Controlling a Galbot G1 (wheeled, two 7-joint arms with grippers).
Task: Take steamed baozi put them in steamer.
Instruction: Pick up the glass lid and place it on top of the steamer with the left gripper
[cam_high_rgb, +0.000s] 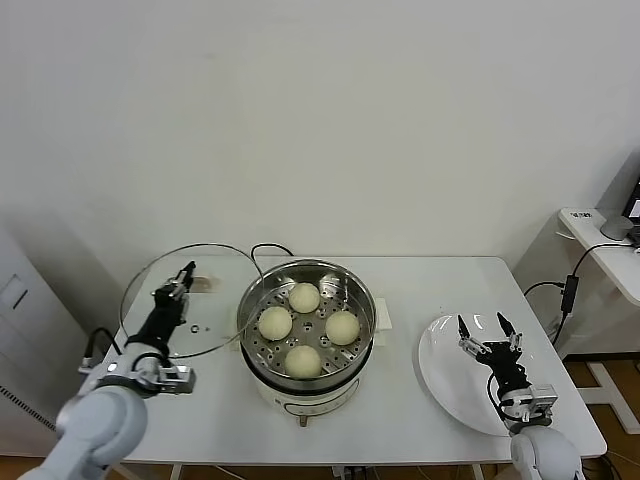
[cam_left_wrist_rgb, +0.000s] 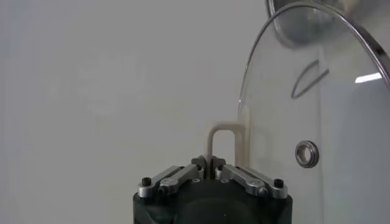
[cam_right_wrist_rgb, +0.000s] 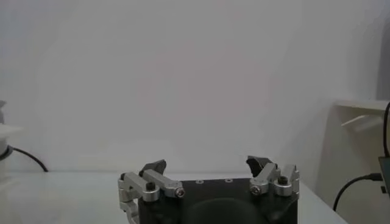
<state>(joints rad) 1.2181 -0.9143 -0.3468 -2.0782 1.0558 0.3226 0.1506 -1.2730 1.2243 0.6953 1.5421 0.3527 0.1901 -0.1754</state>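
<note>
Just left of the steamer (cam_high_rgb: 305, 335), which holds all four buns (cam_high_rgb: 304, 297), the left gripper (cam_high_rgb: 181, 283) pinches the tilted glass lid (cam_high_rgb: 190, 300) by its handle (cam_left_wrist_rgb: 224, 143), while the right gripper (cam_high_rgb: 488, 332) hangs spread over the plate (cam_high_rgb: 445, 380).

Left gripper (cam_left_wrist_rgb: 211, 163) jaws clamped on glass lid (cam_left_wrist_rgb: 317, 122) handle (cam_left_wrist_rgb: 228, 139)

Four cream-white baozi (cam_high_rgb: 303, 329) on perforated tray, inside shiny steel steamer (cam_high_rgb: 365, 296), uncovered
</note>
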